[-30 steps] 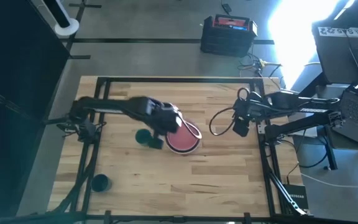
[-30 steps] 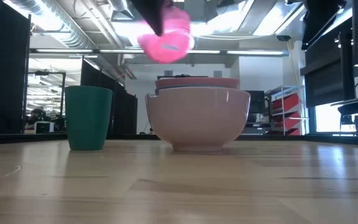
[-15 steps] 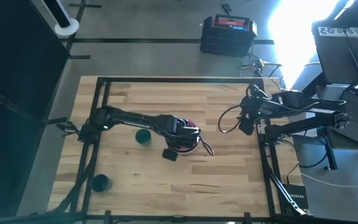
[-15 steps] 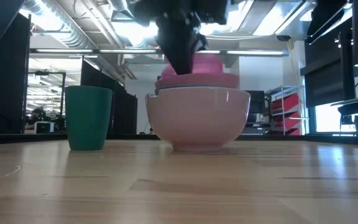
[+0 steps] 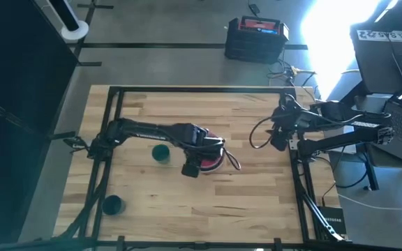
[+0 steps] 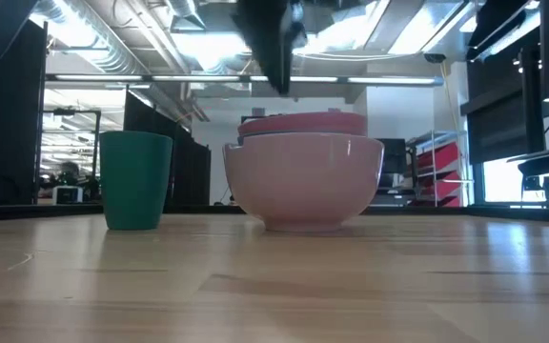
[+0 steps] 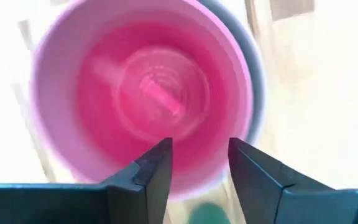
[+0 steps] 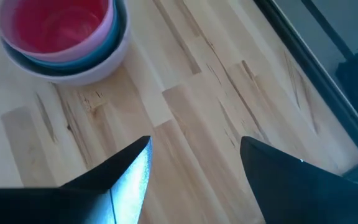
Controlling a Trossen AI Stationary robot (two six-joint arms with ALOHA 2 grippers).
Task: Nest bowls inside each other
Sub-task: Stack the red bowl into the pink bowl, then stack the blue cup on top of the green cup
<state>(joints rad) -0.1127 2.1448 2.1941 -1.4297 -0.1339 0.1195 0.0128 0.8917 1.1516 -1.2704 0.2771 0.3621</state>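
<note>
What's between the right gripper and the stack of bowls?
Only bare wooden table lies between the right gripper and the stack of bowls, in the right wrist view.

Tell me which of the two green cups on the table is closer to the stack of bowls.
The green cup right beside the stack of bowls, under the left arm. The other green cup stands alone, far off near the table's front left corner.

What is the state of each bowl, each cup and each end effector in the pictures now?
White bowl: upright on the table, holding the other bowls.
Grey-blue bowl: nested in the white bowl.
Pink bowl: nested in the stack, released.
Red bowl: innermost, inside the pink bowl.
Green cup: upright beside the stack, apart from it.
Second green cup: near the table's front left corner.
Left end effector: open, empty, above the stack.
Right end effector: open, empty, waiting at the table's right.
</note>
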